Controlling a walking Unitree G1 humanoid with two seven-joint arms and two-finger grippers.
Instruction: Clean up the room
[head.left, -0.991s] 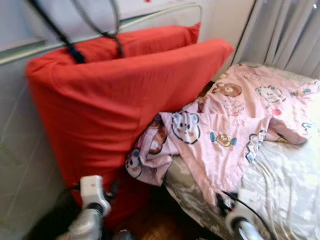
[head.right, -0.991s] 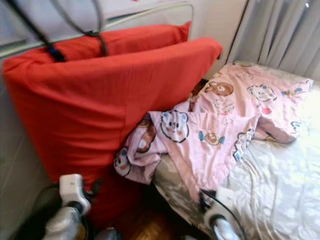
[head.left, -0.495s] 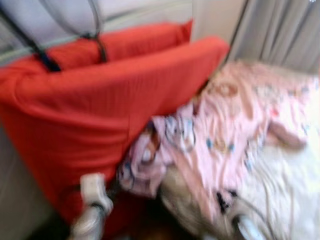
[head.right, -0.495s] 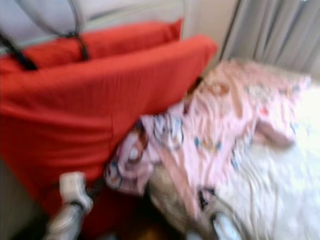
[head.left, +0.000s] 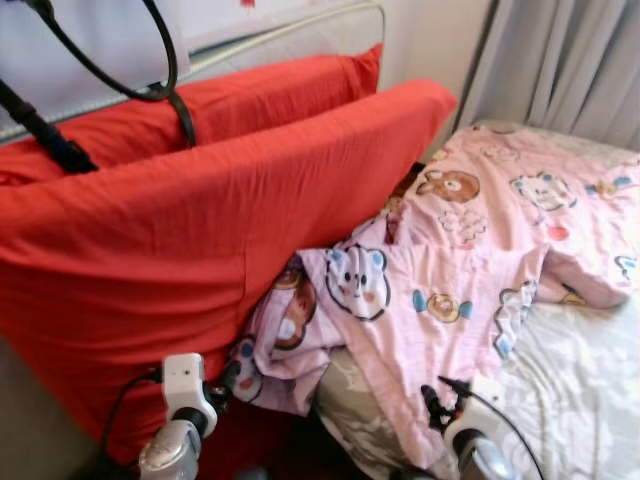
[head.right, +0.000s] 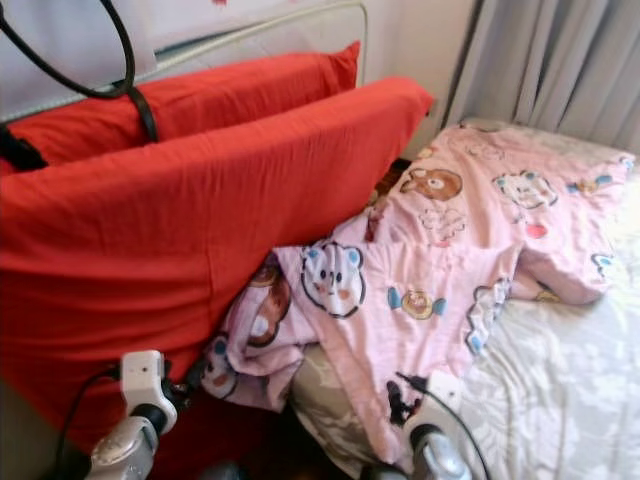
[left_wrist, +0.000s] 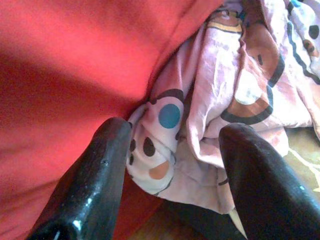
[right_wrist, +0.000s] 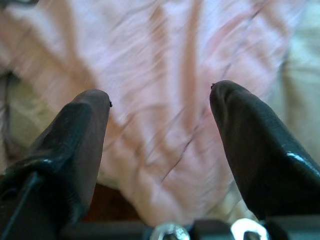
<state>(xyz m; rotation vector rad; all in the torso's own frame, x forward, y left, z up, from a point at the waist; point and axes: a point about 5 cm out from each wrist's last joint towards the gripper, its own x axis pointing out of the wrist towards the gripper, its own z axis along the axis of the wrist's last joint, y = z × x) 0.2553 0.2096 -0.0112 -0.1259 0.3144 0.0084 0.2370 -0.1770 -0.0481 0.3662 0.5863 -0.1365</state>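
A pink blanket (head.left: 470, 250) printed with cartoon bears lies crumpled over the head end of the bed (head.left: 580, 390), one corner hanging off beside two big red pillows (head.left: 200, 220). My left gripper (left_wrist: 172, 150) is open, low by the hanging bunched corner of the blanket (left_wrist: 240, 90), right against the red pillow (left_wrist: 65, 65). My right gripper (right_wrist: 160, 115) is open just above the blanket's lower pink edge (right_wrist: 165, 75). Both arms (head.left: 185, 420) show at the bottom of the head view.
The pillows lean on a metal headboard rail (head.left: 290, 35) against the wall. Black cables (head.left: 120, 85) hang across the upper left. Grey curtains (head.left: 570, 60) stand behind the bed. A strip of dark wooden floor (left_wrist: 165, 227) shows between pillows and bed.
The camera has swung, shifting the whole scene a little down. Both arms stay low at the frame's bottom edge, much as before.
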